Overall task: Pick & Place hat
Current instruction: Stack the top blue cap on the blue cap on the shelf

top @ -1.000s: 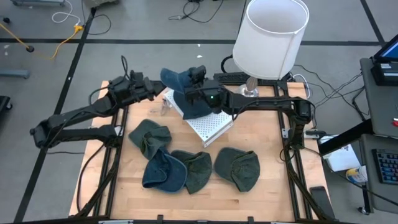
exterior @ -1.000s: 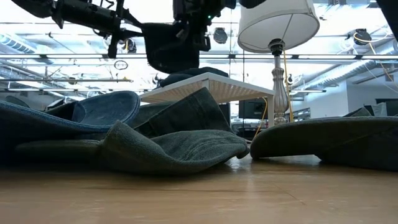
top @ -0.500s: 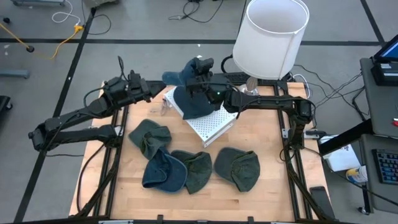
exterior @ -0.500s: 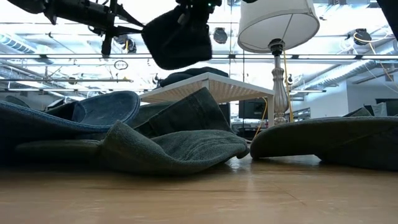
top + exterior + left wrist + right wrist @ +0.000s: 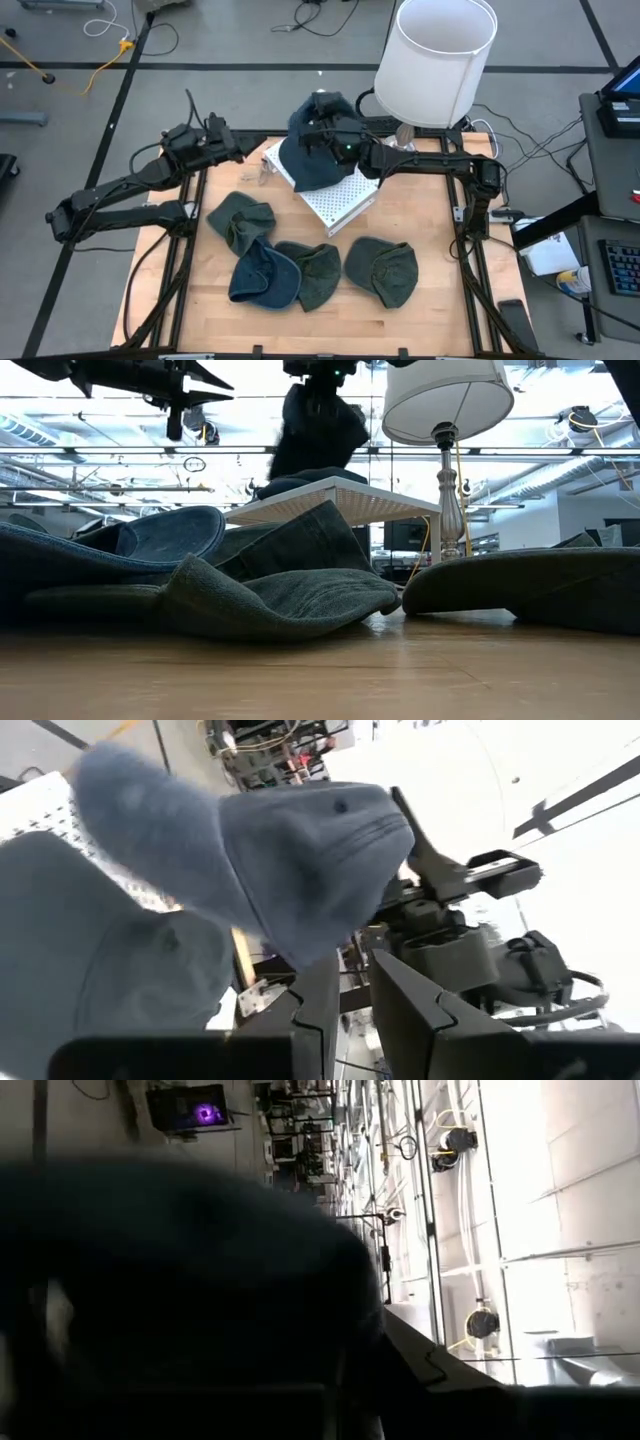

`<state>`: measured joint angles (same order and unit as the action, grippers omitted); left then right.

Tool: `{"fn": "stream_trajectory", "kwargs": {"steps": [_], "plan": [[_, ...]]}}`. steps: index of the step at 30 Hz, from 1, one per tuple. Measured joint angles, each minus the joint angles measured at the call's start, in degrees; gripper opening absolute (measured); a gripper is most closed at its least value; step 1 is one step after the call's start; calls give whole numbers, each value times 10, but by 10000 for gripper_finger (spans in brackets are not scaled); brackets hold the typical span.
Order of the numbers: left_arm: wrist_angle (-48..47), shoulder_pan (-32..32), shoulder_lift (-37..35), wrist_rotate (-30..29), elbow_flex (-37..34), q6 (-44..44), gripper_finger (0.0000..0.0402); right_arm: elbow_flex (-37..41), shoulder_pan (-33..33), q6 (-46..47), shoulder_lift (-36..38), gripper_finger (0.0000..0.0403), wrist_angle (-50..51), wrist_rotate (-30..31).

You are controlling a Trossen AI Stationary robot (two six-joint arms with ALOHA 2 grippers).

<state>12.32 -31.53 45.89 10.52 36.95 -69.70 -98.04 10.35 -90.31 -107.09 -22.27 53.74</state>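
Note:
A dark blue hat (image 5: 312, 112) hangs from my right gripper (image 5: 326, 128) above the far middle of the table, and it covers the left and lower part of the right wrist view (image 5: 180, 1280). In the low view the hat (image 5: 318, 435) hangs just over another dark hat (image 5: 305, 481) that lies on a white rack (image 5: 342, 208); whether the two touch I cannot tell. My left gripper (image 5: 238, 148) stands to the left of the held hat and apart from it. Its fingers (image 5: 318, 1010) show a narrow gap with nothing in it. My right gripper is shut on the hat's upper part (image 5: 312, 395); the cloth itself hides the fingers. The gripper comes in about level from the table's right side. The hat hangs bunched below it, lifted clear of the table.
Several more hats lie on the near half of the wooden table, among them a green one (image 5: 240, 220), a blue one (image 5: 262, 275) and a green one (image 5: 385, 270). A lamp with a white shade (image 5: 435, 60) stands at the far right, close to my right arm.
My right gripper has risen and turned with the hat. The hat, earlier stretched toward my left gripper, has swung toward the right and now hangs bunched under my right gripper. My left gripper has hardly moved.

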Motion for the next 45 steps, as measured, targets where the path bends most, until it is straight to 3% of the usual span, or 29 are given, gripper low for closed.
{"fn": "stream_trajectory", "kwargs": {"steps": [11,16,27,35,40,45], "plan": [[17,0,0,13,0,-10,63,0,-27,19,0,19,42,-32],[23,0,0,20,0,-11,63,0,-34,69,-9,19,95,-11],[49,0,1,30,0,-11,63,24,-52,76,-10,20,108,3],[49,0,1,32,0,-11,63,24,-69,86,-10,67,115,8],[48,0,1,32,0,-6,63,24,-77,135,-10,82,145,68],[47,0,1,31,0,-7,63,24,-84,218,-9,99,240,124]]}}
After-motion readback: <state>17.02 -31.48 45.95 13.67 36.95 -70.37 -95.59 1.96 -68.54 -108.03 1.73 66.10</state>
